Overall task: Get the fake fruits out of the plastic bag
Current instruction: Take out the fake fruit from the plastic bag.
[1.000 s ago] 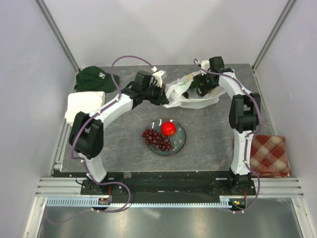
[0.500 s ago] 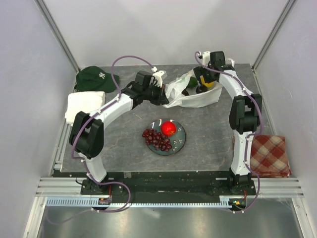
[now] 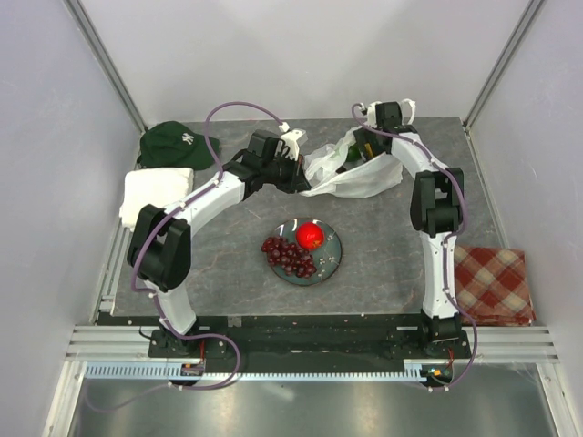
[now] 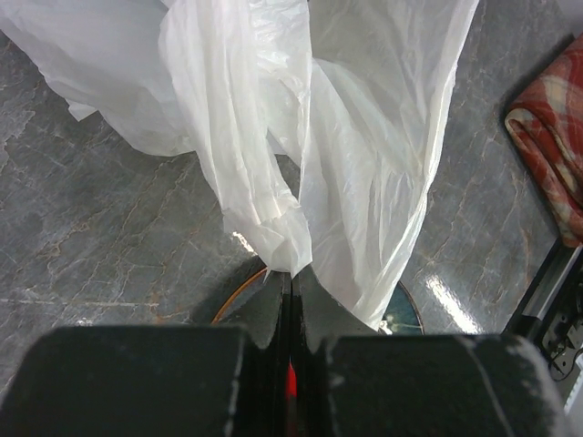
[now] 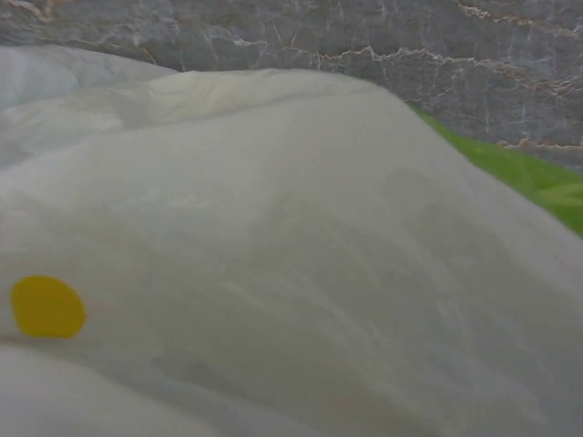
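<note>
The left claw (image 4: 291,273) is pressed together on a gathered fold of the plastic bag (image 4: 364,137), which fans out in pleats from its tips. The bag lies at the far side of the grey surface (image 3: 219,273), between the two arms. The right claw (image 3: 363,153) is down among the bag's folds. Film fills its wrist view, so I cannot tell how far its fingers are spread. A green piece (image 5: 537,177) shows past the film. The grape bunch (image 3: 288,256) and red apple (image 3: 311,236) sit on the plate (image 3: 333,262).

The top view looks down on the whole counter (image 3: 383,237); both wrist views sit close against the plastic bag (image 3: 355,179), which all three share.
</note>
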You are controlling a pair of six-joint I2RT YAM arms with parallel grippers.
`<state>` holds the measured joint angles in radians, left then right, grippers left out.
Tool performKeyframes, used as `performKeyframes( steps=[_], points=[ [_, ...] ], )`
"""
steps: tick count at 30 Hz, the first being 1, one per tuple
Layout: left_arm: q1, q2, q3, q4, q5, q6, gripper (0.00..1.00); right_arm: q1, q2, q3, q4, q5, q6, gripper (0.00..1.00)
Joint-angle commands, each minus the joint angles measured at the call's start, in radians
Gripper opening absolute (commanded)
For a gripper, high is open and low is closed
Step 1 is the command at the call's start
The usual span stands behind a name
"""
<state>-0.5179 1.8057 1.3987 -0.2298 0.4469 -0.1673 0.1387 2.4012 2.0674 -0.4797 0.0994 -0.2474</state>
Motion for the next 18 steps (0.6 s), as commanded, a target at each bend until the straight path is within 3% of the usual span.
performKeyframes(
  steps=[1, 2, 8, 14, 18],
  points=[
    [-0.004, -0.023, 0.011, 0.001, -0.005, 0.048, 0.02, -0.001, 0.038, 0.060, 0.030, 0.065, -0.021, 0.98],
    [-0.004, -0.025, 0.011, 0.001, -0.005, 0.048, 0.02, 0.001, 0.041, 0.071, 0.030, 0.068, -0.018, 0.97],
    [-0.005, -0.022, 0.014, 0.001, -0.007, 0.046, 0.02, -0.001, -0.042, 0.063, 0.056, -0.016, -0.012, 0.62],
    [-0.005, -0.008, 0.037, 0.014, -0.007, 0.043, 0.02, -0.001, -0.250, -0.036, 0.056, -0.148, 0.025, 0.50],
    [-0.005, -0.002, 0.048, 0.021, -0.025, 0.020, 0.02, -0.005, -0.394, -0.131, 0.049, -0.207, 0.049, 0.47]
  ],
)
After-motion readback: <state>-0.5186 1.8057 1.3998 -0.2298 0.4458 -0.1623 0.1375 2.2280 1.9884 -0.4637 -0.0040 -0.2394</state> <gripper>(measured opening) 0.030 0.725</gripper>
